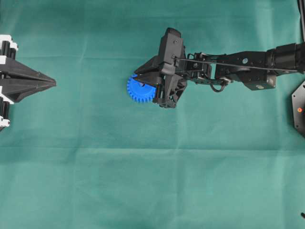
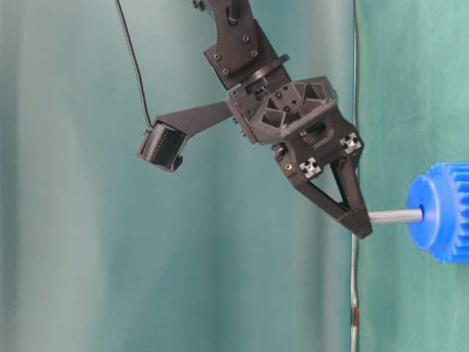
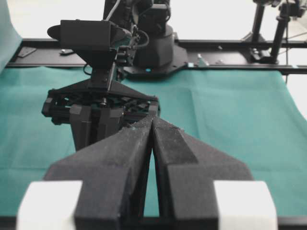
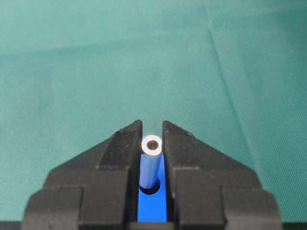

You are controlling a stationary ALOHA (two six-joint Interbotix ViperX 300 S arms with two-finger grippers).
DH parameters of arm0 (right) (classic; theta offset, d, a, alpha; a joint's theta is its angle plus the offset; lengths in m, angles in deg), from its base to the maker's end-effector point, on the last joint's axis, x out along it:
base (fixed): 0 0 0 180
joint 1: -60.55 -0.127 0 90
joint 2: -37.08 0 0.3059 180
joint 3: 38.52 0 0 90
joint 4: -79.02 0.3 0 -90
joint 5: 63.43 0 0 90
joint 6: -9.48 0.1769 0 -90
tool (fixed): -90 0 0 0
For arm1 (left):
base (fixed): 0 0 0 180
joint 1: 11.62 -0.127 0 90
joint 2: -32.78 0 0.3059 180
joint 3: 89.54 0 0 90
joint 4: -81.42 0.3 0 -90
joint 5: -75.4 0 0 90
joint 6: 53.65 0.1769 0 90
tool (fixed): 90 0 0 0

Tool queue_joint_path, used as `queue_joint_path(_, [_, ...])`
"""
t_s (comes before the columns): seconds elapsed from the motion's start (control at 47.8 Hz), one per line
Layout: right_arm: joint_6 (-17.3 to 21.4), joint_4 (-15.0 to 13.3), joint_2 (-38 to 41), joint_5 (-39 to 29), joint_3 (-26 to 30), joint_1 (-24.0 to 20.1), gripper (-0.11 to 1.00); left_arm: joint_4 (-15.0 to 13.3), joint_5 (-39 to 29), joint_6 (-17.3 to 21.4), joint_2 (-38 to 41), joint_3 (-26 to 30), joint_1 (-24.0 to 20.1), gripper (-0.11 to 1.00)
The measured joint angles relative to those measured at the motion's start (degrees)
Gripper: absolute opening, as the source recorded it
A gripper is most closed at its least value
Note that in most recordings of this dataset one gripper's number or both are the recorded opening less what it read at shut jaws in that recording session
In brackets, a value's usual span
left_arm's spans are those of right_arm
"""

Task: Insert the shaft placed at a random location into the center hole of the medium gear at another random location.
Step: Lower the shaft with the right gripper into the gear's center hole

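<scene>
The blue medium gear (image 1: 139, 90) lies flat on the green cloth, partly under my right gripper (image 1: 137, 78). The silver shaft (image 4: 152, 160) stands upright between the right fingers, which close on its upper end. Its lower end sits in the center hole (image 4: 151, 189) of the gear (image 4: 152, 211). In the table-level view the shaft (image 2: 396, 216) runs from the right gripper (image 2: 363, 224) into the gear's hub (image 2: 440, 213). In the overhead view the gripper hides the shaft. My left gripper (image 1: 52, 83) is shut and empty at the far left, its tips together (image 3: 152, 120).
The right arm (image 1: 238, 69) stretches in from the right edge, and its gripper body shows in the left wrist view (image 3: 103, 103). A black mount with a red dot (image 1: 299, 109) sits at the right edge. Green cloth (image 1: 152, 181) covers the table.
</scene>
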Motion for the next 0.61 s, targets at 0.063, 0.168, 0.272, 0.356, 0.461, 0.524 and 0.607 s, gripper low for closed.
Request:
queue_joint_path(0.063, [-0.1, 0.0, 0.0, 0.0, 0.0, 0.0, 0.13, 0.0, 0.0, 0.0, 0.0, 0.0, 0.0, 0.00])
queue_joint_path(0.168, [-0.1, 0.0, -0.4, 0.0, -0.1, 0.1, 0.13, 0.0, 0.0, 0.0, 0.0, -0.1, 0.0, 0.00])
queue_joint_path(0.272, [-0.1, -0.1, -1.4, -0.4, -0.3, 0.0, 0.13, 0.0, 0.0, 0.0, 0.0, 0.0, 0.0, 0.00])
queue_joint_path(0.356, [-0.1, -0.1, -2.8, -1.2, -0.4, 0.0, 0.13, 0.1, 0.0, 0.0, 0.0, -0.1, 0.0, 0.00])
queue_joint_path(0.461, [-0.1, -0.1, -3.7, -1.4, -0.3, 0.0, 0.13, 0.0, 0.0, 0.0, 0.0, 0.0, 0.0, 0.00])
queue_joint_path(0.524, [-0.1, -0.1, -3.8, -1.7, -0.4, 0.0, 0.13, 0.0, 0.0, 0.0, 0.0, -0.1, 0.0, 0.00])
queue_joint_path(0.607, [-0.1, -0.1, -3.8, -2.1, -0.4, 0.0, 0.13, 0.1, 0.0, 0.0, 0.0, -0.1, 0.0, 0.00])
